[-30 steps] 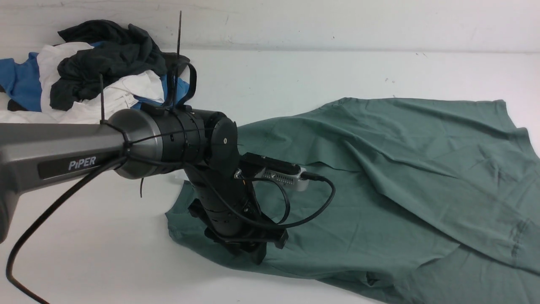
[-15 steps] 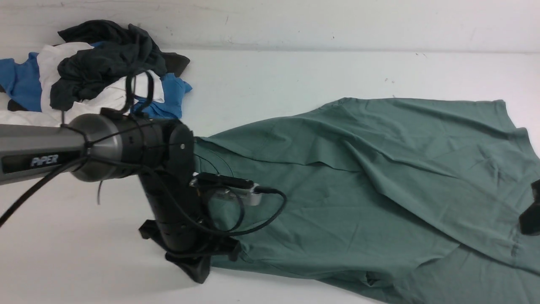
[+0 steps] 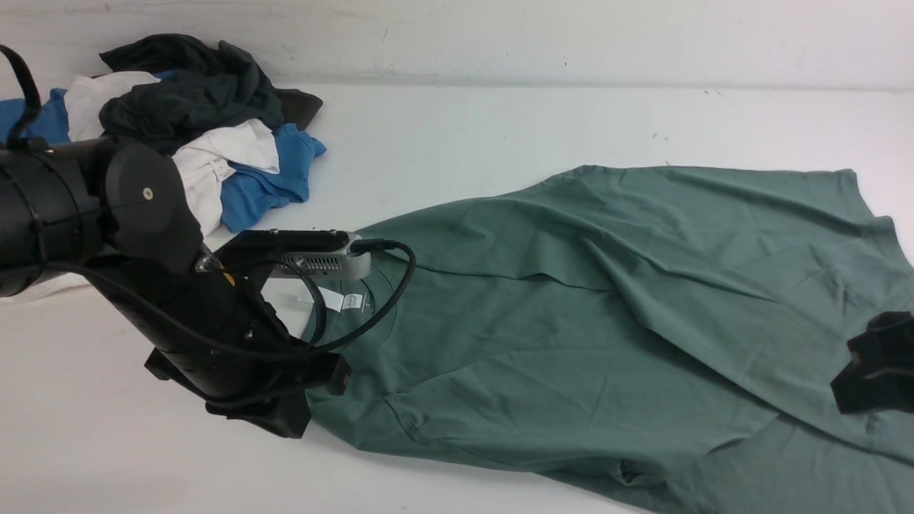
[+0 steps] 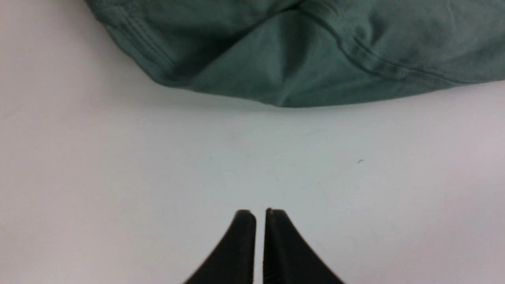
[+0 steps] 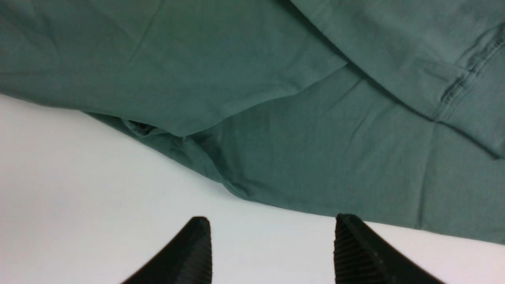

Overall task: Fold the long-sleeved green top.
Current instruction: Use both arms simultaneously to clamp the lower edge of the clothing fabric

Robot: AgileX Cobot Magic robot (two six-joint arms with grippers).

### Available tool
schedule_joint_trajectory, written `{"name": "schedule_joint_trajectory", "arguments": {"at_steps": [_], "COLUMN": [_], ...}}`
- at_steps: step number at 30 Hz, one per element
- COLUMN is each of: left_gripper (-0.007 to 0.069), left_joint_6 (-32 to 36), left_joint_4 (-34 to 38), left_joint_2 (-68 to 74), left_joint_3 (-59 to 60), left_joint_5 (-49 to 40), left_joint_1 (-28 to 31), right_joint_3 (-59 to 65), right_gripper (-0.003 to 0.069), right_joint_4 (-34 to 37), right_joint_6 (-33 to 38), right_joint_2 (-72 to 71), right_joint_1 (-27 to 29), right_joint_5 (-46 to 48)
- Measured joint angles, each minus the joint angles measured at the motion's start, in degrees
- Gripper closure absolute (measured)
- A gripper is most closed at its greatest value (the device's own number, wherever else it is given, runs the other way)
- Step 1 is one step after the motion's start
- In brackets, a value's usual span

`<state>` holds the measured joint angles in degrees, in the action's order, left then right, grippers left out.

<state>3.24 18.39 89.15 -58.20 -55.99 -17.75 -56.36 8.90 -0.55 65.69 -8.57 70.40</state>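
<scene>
Black wrist housing [image 3: 153,193], looping black cable [image 3: 410,264]

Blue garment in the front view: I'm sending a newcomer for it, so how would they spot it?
Find the heap of clothes at the table's far left. The blue garment pokes out on its right side, more colourful than its white and dark neighbours.

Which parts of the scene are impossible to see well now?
- Front view: the near end of the green top, cut off by the lower edge.
- Front view: the neck label's print, too small to read.
- Front view: part of the blue garment, covered by the white one.
</scene>
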Motion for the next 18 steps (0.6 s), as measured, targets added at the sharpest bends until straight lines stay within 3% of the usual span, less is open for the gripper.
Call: {"name": "schedule_joint_trajectory", "arguments": {"at_steps": [7,13,18], "left_gripper": [0.0413,0.0234,0.017], "left_joint_6": [-15.6,-19.9,-21.8], "left_joint_4": [-0.5,-0.7,0.0], "left_joint_2": [2.7,6.1,9.7], "left_joint_3": [0.2,0.2,0.2], "left_joint_5": [3.7,10.1,13.2], "left_joint_1": [-0.5,-0.5,-0.5], "right_joint_3": [0.0,0.1,0.1], "right_gripper": [0.0268,0.0268,0.0268], "right_joint_4": [-0.3,-0.6,-0.5], "right_joint_6": [0.0,0.0,0.0], "right_joint_2": [0.0,0.0,0.0], "right_joint_1": [0.0,0.0,0.0], "right_joint_5": [-1.2,-2.0,-3.0]}}
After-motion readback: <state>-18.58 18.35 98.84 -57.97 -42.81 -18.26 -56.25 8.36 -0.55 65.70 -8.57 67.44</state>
